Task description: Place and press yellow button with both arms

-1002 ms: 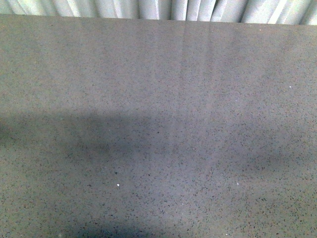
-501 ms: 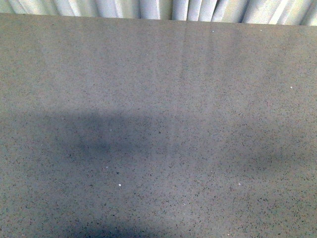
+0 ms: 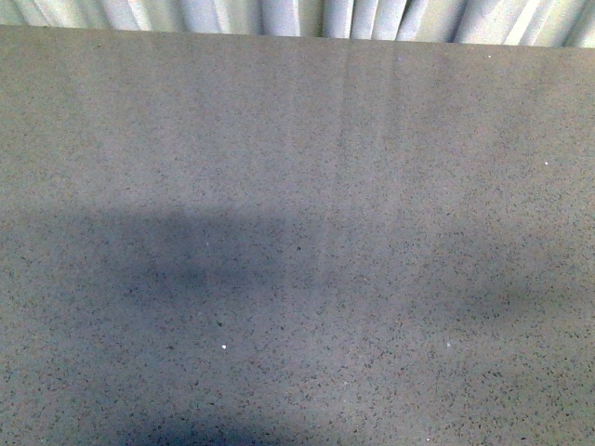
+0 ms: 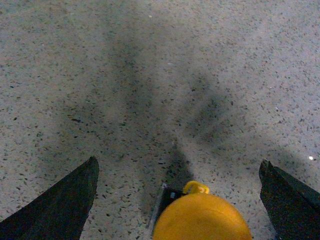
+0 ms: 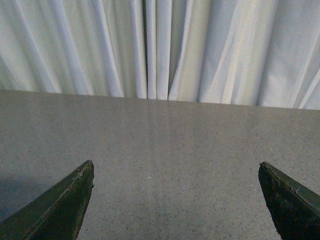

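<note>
The yellow button (image 4: 201,219) shows only in the left wrist view: a domed yellow-orange cap with a dark body edge beside it, standing on the speckled grey table (image 4: 150,75). My left gripper (image 4: 179,172) is open; its two black fingers stand wide apart on either side of the button, not touching it. My right gripper (image 5: 176,172) is open and empty, its fingers wide apart over bare table, facing the curtain. The front view shows neither the arms nor the button.
A pale pleated curtain (image 5: 160,50) hangs behind the table's far edge (image 5: 160,100), also seen at the top of the front view (image 3: 297,14). Arm shadows lie on the table (image 3: 186,269).
The front view has shifted very slightly; the shadows on the table stay about the same. Nothing else visibly moves.
</note>
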{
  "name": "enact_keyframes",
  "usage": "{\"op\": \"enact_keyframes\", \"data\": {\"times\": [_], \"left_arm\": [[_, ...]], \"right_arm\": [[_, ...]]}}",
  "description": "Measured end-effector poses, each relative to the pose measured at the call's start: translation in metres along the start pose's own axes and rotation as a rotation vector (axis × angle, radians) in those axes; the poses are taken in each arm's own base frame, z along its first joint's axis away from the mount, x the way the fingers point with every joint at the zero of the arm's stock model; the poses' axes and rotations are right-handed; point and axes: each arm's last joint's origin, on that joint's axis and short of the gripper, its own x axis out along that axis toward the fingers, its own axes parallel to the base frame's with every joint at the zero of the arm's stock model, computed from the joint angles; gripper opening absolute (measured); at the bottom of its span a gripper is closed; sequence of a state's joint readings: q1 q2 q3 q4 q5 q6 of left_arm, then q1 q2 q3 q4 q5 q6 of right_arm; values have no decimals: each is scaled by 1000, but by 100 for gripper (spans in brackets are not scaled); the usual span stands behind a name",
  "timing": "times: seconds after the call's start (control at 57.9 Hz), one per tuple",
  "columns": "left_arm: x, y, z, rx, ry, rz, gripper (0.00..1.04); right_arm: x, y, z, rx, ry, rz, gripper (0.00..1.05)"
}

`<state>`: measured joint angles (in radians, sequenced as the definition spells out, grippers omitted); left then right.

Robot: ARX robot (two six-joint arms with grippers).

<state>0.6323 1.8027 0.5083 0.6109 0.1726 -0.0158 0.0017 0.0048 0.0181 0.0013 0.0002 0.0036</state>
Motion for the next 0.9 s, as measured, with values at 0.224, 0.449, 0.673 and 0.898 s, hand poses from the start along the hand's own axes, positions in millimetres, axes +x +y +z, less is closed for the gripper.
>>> {"op": "enact_keyframes", "data": {"times": [0.224,0.449,0.673,0.898], "left_arm": [[2,-5,-7,23,14,-13,96],[2,-5,-10,35,21,-10,86],[2,-4,-10,39,23,-10,55],[-6,-3,-4,44,23,-23,33]], "right_arm": [[0,0,0,0,0,0,96],[0,0,0,0,0,0,96],[0,0,0,0,0,0,96],[0,0,0,0,0,0,96]]}}
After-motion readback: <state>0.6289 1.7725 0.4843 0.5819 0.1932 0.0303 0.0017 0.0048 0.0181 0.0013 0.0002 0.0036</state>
